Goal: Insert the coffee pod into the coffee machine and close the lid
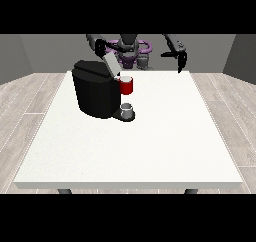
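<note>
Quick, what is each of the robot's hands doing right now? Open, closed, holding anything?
Hand at the view's right: raised above the table's far edge, fingers hanging straight down, open, holding nothing.
Hand at the view's left: up behind the coffee machine; cannot be told.

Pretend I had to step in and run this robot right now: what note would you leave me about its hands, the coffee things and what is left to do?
Hand at the view's left: raised behind the coffee machine, near the tilted-up lid; I cannot tell how its fingers lie or whether it touches the lid.
Hand at the view's right: hanging over the table's far edge, fingers pointing down, holding nothing.
Things: machine on the table's far left part; red pod holder at its front, a grey cup on the base below.
Done: I cannot see whether the pod is already in.
Left: check the pod, then close the lid.
</note>
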Controlling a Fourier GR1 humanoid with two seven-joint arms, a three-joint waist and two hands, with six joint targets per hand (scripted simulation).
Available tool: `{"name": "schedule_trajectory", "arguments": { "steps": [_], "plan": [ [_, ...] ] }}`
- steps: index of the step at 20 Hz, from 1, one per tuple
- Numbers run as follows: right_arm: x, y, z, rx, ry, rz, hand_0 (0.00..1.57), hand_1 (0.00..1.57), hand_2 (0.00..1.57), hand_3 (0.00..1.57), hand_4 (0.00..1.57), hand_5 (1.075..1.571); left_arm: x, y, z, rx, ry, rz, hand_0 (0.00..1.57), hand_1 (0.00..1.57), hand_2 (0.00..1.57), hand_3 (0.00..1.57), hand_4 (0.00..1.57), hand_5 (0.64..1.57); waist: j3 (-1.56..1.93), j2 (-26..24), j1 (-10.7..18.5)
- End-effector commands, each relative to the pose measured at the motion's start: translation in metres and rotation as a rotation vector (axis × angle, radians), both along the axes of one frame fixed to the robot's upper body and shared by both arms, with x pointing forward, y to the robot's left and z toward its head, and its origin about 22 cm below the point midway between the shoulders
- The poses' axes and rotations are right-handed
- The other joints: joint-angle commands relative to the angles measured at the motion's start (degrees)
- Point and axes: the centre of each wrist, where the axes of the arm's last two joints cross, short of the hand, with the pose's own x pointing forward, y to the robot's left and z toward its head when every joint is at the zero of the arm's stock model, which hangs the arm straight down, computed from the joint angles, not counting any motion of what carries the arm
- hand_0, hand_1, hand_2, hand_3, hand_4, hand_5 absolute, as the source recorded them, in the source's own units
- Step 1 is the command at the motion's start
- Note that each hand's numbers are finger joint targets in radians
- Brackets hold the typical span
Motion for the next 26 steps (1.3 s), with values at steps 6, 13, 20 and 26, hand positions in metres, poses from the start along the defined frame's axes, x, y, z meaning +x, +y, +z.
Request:
{"name": "schedule_trajectory", "arguments": {
  "steps": [6,13,20,26],
  "plan": [
    [0.036,-0.026,0.015,0.009,0.035,-0.031,0.00,0.00,0.00,0.00,0.45,1.571,-0.008,0.004,0.002,0.026,-0.016,-0.004,0.00,0.00,0.00,0.00,0.29,1.571,0.00,0.82,1.31],
    [0.047,-0.041,0.008,0.011,-0.020,-0.030,0.00,0.00,0.00,0.00,0.43,1.571,0.009,0.023,0.012,-0.002,-0.074,-0.005,0.00,0.00,0.00,0.00,0.39,1.571,0.00,5.66,1.12],
    [0.053,-0.020,0.014,0.009,-0.032,-0.032,0.00,0.00,0.00,0.00,0.40,1.571,0.015,-0.005,0.001,-0.008,-0.048,0.008,0.00,0.00,0.00,0.00,0.38,1.571,0.00,6.30,1.62],
    [0.054,0.014,0.018,-0.026,-0.034,0.010,0.00,0.00,0.00,0.00,0.40,1.571,0.023,0.015,0.010,-0.003,-0.054,-0.024,0.00,0.00,0.00,0.00,0.37,1.571,-0.01,6.94,3.56]
  ]
}}
